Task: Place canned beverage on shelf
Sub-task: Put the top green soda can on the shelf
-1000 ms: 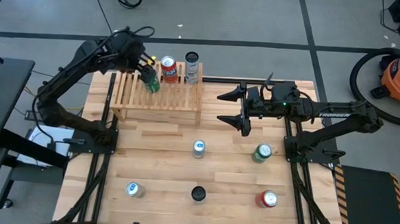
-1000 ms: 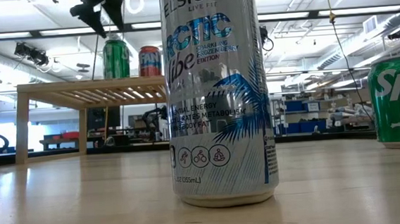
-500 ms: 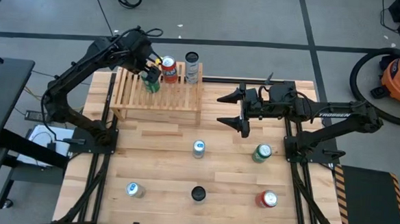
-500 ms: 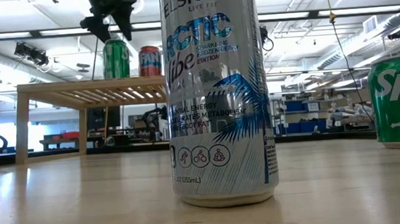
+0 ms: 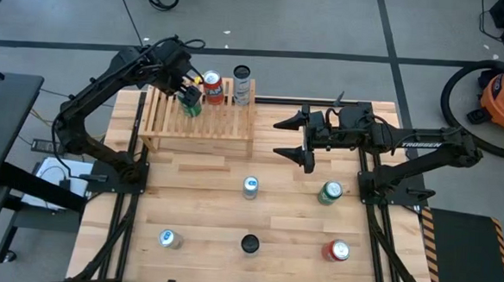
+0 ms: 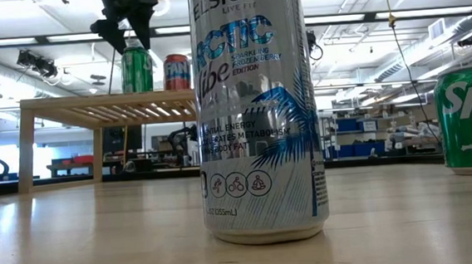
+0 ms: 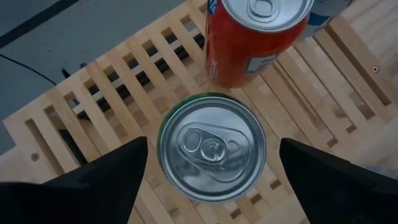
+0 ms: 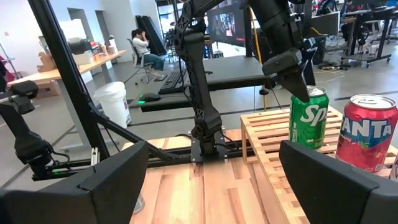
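The light-wood slatted shelf (image 5: 203, 123) stands at the table's far left. A green Sprite can (image 5: 191, 105) stands upright on its slats, beside a red Fanta can (image 5: 212, 87) and a dark-topped can (image 5: 241, 77). My left gripper (image 5: 186, 87) is open just above the green can. In the left wrist view its fingers stand wide on either side of the can's top (image 7: 211, 155) without touching it. My right gripper (image 5: 292, 136) is open and empty, above the table to the right of the shelf.
Several loose cans stand on the near half of the table: a silver Celsius can (image 5: 250, 187), a green Sprite can (image 5: 330, 192), a red can (image 5: 338, 250), a black can (image 5: 249, 243) and a blue-white can (image 5: 167, 238).
My left gripper has shifted a little toward the table's right edge and come down slightly over the green can, staying open. The can has stayed upright in place on the shelf.
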Tool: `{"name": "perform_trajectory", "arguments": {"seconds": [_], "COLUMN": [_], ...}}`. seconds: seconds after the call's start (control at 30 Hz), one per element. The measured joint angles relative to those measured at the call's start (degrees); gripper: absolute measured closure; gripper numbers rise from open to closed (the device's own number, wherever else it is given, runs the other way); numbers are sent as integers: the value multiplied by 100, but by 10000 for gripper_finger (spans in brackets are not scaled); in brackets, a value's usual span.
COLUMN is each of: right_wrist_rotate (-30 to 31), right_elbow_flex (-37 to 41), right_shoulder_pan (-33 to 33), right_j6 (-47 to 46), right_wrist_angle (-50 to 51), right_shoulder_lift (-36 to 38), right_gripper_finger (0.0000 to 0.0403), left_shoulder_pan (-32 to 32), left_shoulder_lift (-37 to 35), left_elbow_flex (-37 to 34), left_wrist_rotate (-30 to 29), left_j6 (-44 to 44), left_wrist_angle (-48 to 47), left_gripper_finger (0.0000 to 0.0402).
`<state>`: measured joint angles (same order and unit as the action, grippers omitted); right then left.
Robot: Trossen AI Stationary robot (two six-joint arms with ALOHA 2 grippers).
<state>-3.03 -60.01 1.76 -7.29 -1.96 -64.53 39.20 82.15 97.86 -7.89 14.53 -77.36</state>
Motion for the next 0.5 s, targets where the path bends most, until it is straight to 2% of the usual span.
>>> {"name": "perform_trajectory", "arguments": {"seconds": [0.5], "right_wrist_rotate": [-3], "right_elbow_flex": [0], "right_shoulder_pan": [-12], "right_j6": [-1], "right_wrist_angle": [41], "right_shoulder_lift": [-1], "right_gripper_finger": [31], "left_shoulder_pan": [20], "left_shoulder_lift": [614], "left_elbow_flex": [4], "left_wrist_rotate": [-3], "left_j6": [-173], "left_wrist_angle": [-118], "left_gripper_finger": [35]}}
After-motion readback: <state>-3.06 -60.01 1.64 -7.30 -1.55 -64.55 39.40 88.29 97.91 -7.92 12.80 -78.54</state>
